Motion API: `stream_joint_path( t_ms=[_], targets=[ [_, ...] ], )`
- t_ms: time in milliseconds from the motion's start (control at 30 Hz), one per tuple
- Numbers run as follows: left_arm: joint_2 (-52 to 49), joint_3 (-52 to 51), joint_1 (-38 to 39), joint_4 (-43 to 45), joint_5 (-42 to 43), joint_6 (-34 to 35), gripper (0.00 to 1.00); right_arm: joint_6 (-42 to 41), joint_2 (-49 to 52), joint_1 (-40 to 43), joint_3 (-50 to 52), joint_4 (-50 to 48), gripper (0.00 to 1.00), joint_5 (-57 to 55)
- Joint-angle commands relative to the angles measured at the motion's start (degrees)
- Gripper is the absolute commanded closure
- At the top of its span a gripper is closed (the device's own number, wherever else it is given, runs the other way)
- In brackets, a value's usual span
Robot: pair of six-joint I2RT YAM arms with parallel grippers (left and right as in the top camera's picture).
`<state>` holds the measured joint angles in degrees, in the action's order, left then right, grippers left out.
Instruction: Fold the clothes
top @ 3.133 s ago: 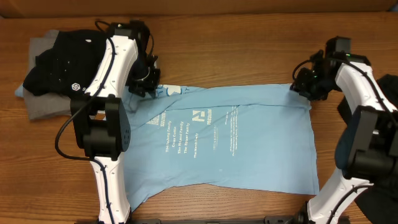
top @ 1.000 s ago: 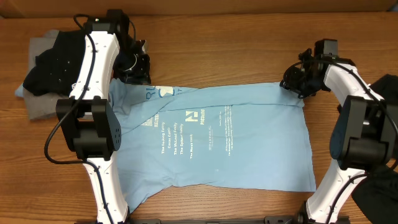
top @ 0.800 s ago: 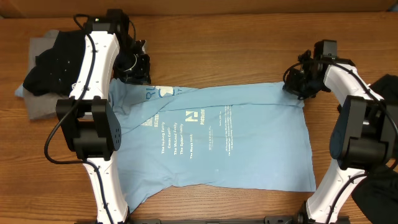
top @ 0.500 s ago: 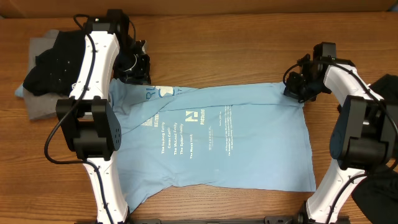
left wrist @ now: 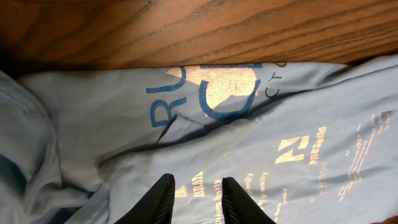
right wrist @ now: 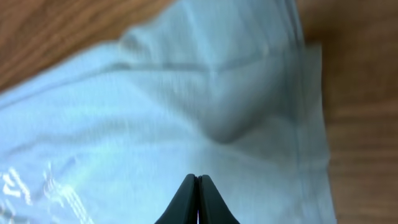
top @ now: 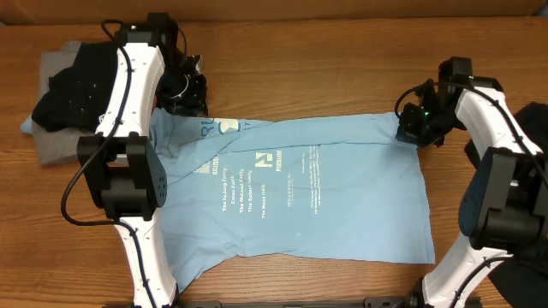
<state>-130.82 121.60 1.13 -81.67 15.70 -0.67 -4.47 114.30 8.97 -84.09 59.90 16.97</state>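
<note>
Fingers of the right claw (right wrist: 197,182) have just snapped tight at the upper right corner of the light blue T-shirt (top: 334,205) spread on the bench (top: 342,68), maybe ready to fold, while the left claw (left wrist: 198,182) gapes a little at upper left.

Fig.: your left arm (top: 128,84) & right arm (top: 490,109), white shells w/ black joint housings further back from the fingers (left wrist: 160,198). Fingers black, tapered. Black cable (top: 68,195) loops far behind left fingers; green LED (top: 422,109) just behind right fingers.
</note>
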Motion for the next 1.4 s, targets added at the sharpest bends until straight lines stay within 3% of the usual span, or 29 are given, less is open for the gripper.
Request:
stream_joint_path(
  t_ms=[0, 33, 200, 433, 700, 967, 1200, 1367],
  targets=[
    [1.3, 1.2, 0.2, -0.1, 0.9, -1.6, 0.71, 0.2, -1.4, 0.0, -0.4, -0.8, 0.92, 1.0],
    [1.3, 1.2, 0.2, 0.0, 0.9, -1.6, 0.71, 0.4, -1.4, -0.2, -0.4, -2.0, 0.84, 2.1],
    [1.3, 1.2, 1.2, 0.3, 3.5, -4.1, 0.66, 4.8, -1.4, -2.9, -0.4, -7.1, 0.74, 13.8],
    [0.9, -1.5, 6.7, 5.0, 3.4, -13.0, 0.48, 4.8, -2.4, -5.0, -0.4, -6.1, 0.76, 17.4],
    [-0.3, -5.4, 12.2, 11.5, 0.7, -18.3, 0.44, 7.5, -11.5, -5.0, -0.4, -1.8, 0.75, 18.3],
    [-3.0, -8.0, 13.6, 13.6, -0.4, -19.3, 0.45, 7.5, -20.2, -5.0, -0.4, -1.1, 0.75, 18.3],
    [-3.9, -10.2, 13.6, 15.1, -0.4, -19.7, 0.46, 7.5, -21.3, -5.0, -0.4, 1.5, 0.75, 18.2],
    [-3.9, -12.1, 13.6, 16.0, 0.1, -20.1, 0.54, 7.5, -21.3, -5.0, -0.4, 1.6, 0.75, 18.1]
  ],
)
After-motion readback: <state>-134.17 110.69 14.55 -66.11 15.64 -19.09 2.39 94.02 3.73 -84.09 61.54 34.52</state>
